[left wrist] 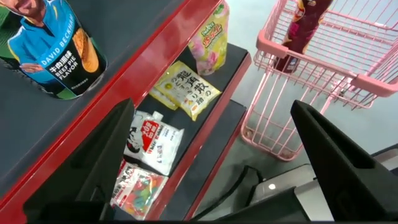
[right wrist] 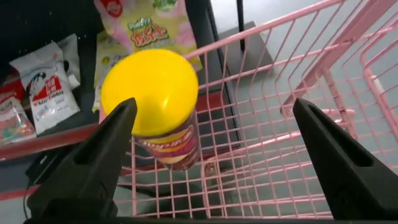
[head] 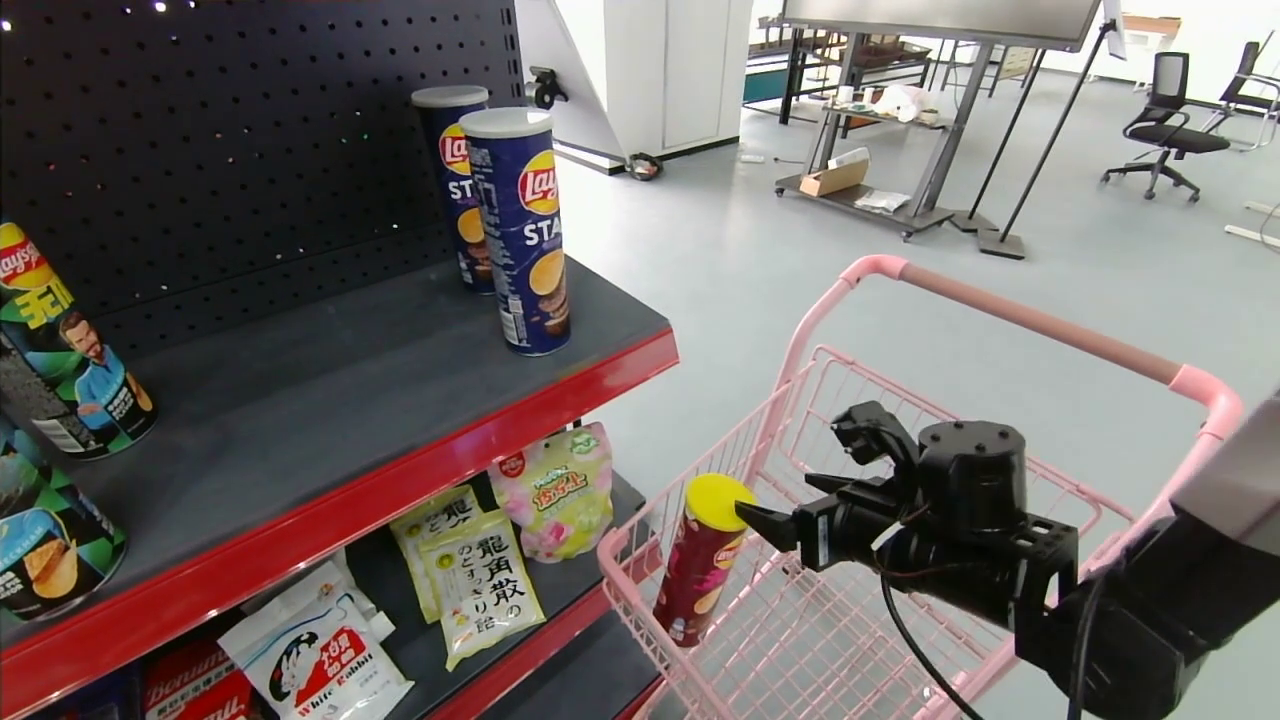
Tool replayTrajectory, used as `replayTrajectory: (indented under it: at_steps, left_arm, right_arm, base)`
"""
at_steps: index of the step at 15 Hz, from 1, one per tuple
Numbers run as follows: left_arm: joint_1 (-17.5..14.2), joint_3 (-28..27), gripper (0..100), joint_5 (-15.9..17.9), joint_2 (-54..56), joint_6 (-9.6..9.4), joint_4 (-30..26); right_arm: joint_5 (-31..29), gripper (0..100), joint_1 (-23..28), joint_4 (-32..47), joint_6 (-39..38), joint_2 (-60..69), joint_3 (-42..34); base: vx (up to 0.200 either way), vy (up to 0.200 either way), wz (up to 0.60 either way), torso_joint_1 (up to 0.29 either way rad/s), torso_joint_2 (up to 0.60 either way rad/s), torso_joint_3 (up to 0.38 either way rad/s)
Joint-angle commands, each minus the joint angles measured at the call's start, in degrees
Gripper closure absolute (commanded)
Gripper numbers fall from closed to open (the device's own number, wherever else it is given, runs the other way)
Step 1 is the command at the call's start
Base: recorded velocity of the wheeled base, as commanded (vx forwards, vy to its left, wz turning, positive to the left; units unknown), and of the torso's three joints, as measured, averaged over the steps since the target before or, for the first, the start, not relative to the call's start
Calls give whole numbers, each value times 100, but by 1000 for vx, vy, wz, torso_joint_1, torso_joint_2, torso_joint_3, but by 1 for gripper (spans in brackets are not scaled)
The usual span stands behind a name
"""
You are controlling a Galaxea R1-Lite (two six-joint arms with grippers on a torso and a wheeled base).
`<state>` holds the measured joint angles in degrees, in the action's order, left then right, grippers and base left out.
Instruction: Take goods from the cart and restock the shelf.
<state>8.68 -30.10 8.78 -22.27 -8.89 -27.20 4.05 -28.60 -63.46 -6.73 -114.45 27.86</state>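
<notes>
The cart [head: 1040,322] is pink wire in a square grid; the can [head: 700,575] in it is maroon with a yellow lid. The shelf [head: 330,400] is dark grey with a red front edge, backed by a black pegboard [head: 250,150] dotted with holes. It carries two navy cans [head: 520,230] with pale lids and red-and-yellow logos — and two green-and-black cans [head: 75,350]. Lower down are a pink-and-green bag [head: 560,490], yellow-and-white bags [head: 480,585] and a white bag [head: 320,660] printed red and blue. The floor [head: 720,250] is light grey.

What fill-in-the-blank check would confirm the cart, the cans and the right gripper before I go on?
The can in the cart has a ____ lid.
The right gripper is ____, gripping nothing.
____ blue cans stand on the upper shelf.
Missing words: yellow; open; two.
</notes>
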Motion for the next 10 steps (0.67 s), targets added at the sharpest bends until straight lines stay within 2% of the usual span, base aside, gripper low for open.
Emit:
replayTrajectory:
  at_steps: [1, 4, 7, 10]
  left_arm:
    - [2, 48, 0, 1, -5, 1, -14]
    - [2, 66, 0, 1, -49, 1, -14]
    - [2, 101, 0, 1, -40, 10, -5]
    - [2, 136, 0, 1, -5, 10, -14]
  right_arm:
    - [-53, 0, -102, 1, -4, -157, -26]
    - [-44, 0, -199, 1, -39, -104, -52]
    - [-123, 0, -744, 1, -338, -131, 27]
    - [-185, 0, -673, 1, -338, -183, 36]
  base:
    - [0, 0, 0, 0, 0, 0]
    - [0, 0, 0, 0, 0, 0]
    - [0, 0, 0, 0, 0, 0]
    - [0, 0, 0, 0, 0, 0]
